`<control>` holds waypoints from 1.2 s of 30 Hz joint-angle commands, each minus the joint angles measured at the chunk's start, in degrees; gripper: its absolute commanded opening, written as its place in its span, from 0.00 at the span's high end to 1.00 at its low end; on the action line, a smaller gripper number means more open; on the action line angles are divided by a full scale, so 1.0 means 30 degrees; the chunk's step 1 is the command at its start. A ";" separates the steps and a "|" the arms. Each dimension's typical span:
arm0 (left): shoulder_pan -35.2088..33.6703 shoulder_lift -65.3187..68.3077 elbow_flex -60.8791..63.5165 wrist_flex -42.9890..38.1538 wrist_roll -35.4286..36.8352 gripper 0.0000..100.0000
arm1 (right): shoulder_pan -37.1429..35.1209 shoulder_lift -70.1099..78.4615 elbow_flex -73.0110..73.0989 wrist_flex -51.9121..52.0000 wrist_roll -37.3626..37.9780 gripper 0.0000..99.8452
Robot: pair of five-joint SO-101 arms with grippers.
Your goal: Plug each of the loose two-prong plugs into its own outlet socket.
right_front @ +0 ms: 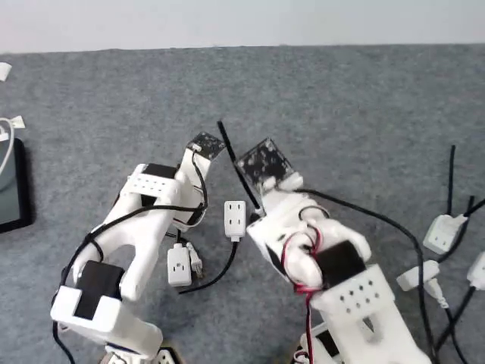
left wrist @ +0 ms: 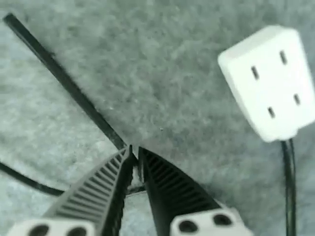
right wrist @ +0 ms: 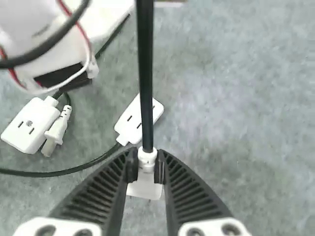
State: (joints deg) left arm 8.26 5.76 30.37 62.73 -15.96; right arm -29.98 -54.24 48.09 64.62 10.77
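My right gripper (right wrist: 143,158) is shut on a white two-prong plug (right wrist: 142,183), whose black cable (right wrist: 144,73) rises straight away from the fingertips. It hangs well above the carpet, to the right of a white outlet socket (right wrist: 129,120), also seen between the two arms (right_front: 235,217). My left gripper (left wrist: 134,152) is shut, its tips low over the carpet against a thin black cable (left wrist: 64,81). That same socket (left wrist: 268,81) lies a short way off to its side, slots facing up. A second socket (right_front: 179,267) has a loose plug (right_front: 195,261) lying beside it under the left arm.
Several more sockets and plugs with black cords lie at the right edge of the grey carpet (right_front: 443,231), (right_front: 417,277). A dark tablet-like device (right_front: 11,189) sits at the far left. A black cord (right_front: 220,274) curves between the two arms.
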 commanded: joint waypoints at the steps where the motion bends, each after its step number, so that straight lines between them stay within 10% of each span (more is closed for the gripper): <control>1: 0.0381 -0.0674 -0.0103 0.0352 -0.1875 0.99 | -0.0571 -0.0689 0.0234 -0.0659 0.0322 0.99; 22: 0.4484 -1.1194 0.9861 -0.3780 -0.4366 0.99 | -0.1040 0.1245 0.0264 -0.1744 0.0000 0.99; 29: -0.0469 -1.1370 0.9919 -0.6857 0.2374 0.99 | 0.0015 0.1304 0.0791 -0.3941 -0.2315 0.99; 36: -0.5451 -1.1341 1.0300 -0.8586 0.2960 0.99 | 0.0308 0.4234 0.0352 -0.6637 -0.3604 0.99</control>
State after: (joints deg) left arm -4.13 -26.77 60.70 40.13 -7.69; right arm -30.33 -46.51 52.22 47.74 1.89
